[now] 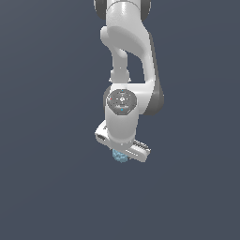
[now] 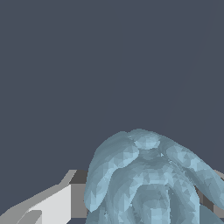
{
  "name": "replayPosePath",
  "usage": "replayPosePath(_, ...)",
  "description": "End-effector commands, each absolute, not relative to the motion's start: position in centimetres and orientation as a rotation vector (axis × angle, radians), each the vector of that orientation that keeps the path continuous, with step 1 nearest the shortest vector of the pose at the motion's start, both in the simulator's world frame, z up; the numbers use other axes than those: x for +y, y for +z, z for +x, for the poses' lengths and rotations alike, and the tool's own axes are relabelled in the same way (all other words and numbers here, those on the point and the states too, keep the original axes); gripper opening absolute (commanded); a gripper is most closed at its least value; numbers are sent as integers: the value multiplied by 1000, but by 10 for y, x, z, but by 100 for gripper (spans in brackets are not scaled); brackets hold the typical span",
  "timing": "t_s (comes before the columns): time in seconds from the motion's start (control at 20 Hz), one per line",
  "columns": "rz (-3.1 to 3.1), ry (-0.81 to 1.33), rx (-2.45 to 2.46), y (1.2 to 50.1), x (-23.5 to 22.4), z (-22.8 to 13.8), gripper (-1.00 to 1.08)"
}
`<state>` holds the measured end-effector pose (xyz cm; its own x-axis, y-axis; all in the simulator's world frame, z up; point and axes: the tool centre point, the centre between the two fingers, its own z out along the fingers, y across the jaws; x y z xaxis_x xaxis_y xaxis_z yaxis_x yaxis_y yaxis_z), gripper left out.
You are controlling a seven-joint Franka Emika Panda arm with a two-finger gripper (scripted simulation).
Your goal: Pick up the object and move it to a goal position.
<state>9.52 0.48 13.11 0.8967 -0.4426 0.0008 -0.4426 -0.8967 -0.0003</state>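
The object is a tiny light-blue bumpy lump that peeks out just under the white hand in the exterior view. In the wrist view the object fills the space between the two fingers, with one grey-white finger against its side and the tip of the other at the picture's edge. My gripper is shut on the object; it also shows in the wrist view. Most of the lump is hidden by the hand in the exterior view.
The white arm links rise above the hand in the exterior view. Around them only a plain dark grey-blue ground shows, with no edge or other thing in sight.
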Motion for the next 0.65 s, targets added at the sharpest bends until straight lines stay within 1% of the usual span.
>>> replayPosePath(0.0, -3059, -1, 713, 136, 2, 103, -100)
replayPosePath(0.3, -3059, 0, 714, 141, -2, 115, -100)
replayPosePath(0.6, -3059, 0, 714, 143, -4, 119, -100)
